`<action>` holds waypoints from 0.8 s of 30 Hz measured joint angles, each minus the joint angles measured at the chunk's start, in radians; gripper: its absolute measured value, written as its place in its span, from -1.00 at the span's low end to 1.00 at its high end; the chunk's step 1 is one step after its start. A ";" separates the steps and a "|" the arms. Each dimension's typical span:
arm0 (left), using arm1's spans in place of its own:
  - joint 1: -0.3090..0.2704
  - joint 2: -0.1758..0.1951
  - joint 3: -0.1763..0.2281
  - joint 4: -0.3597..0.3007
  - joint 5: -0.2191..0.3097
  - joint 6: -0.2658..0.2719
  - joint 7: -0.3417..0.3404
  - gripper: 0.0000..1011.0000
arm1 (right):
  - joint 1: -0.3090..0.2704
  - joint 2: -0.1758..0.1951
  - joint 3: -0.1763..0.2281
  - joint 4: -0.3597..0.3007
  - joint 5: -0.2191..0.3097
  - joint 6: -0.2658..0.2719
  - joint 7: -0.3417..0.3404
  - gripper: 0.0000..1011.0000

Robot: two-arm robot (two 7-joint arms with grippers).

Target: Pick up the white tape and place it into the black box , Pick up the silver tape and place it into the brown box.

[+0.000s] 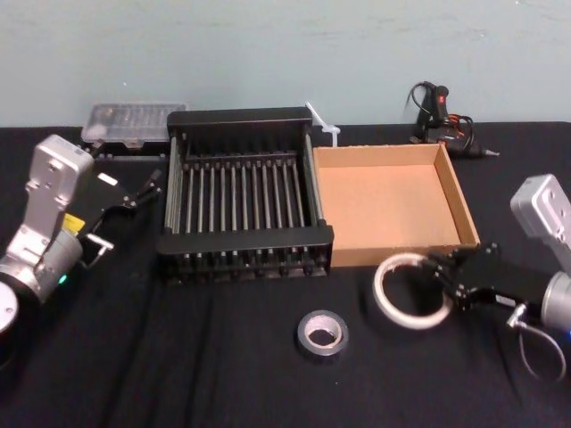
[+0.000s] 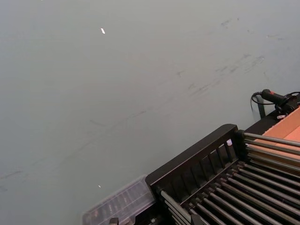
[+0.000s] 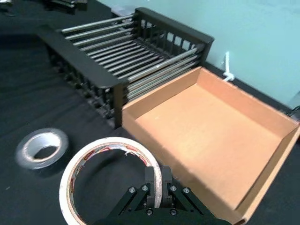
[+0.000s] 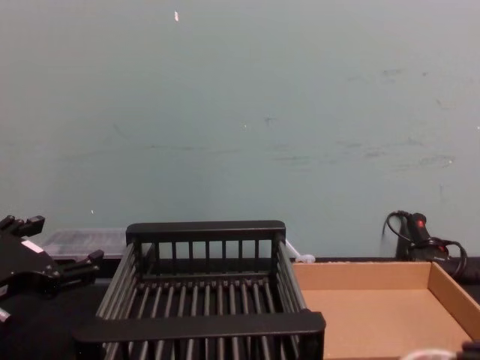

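Observation:
The white tape (image 1: pixel 409 291) is a wide thin ring just in front of the brown box (image 1: pixel 401 254). My right gripper (image 1: pixel 440 269) is shut on the ring's right wall. In the right wrist view the gripper (image 3: pixel 157 182) pinches the white tape (image 3: pixel 108 149), whose inner core has red print. The silver tape (image 1: pixel 322 333) lies flat on the black cloth in front of the black box (image 1: pixel 245 239), and it also appears in the right wrist view (image 3: pixel 42 149). My left gripper (image 1: pixel 145 188) hovers open beside the crate's left side.
A clear plastic case (image 1: pixel 134 123) sits behind the crate at the back left. A black and red glue gun (image 1: pixel 437 105) with cables lies at the back right. A white piece (image 1: pixel 323 125) rests behind the two boxes. The wall stands close behind.

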 joint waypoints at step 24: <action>0.000 0.000 0.000 0.000 0.000 0.000 0.000 0.98 | 0.223 -0.122 -0.035 0.150 -0.084 -0.007 -0.023 -0.81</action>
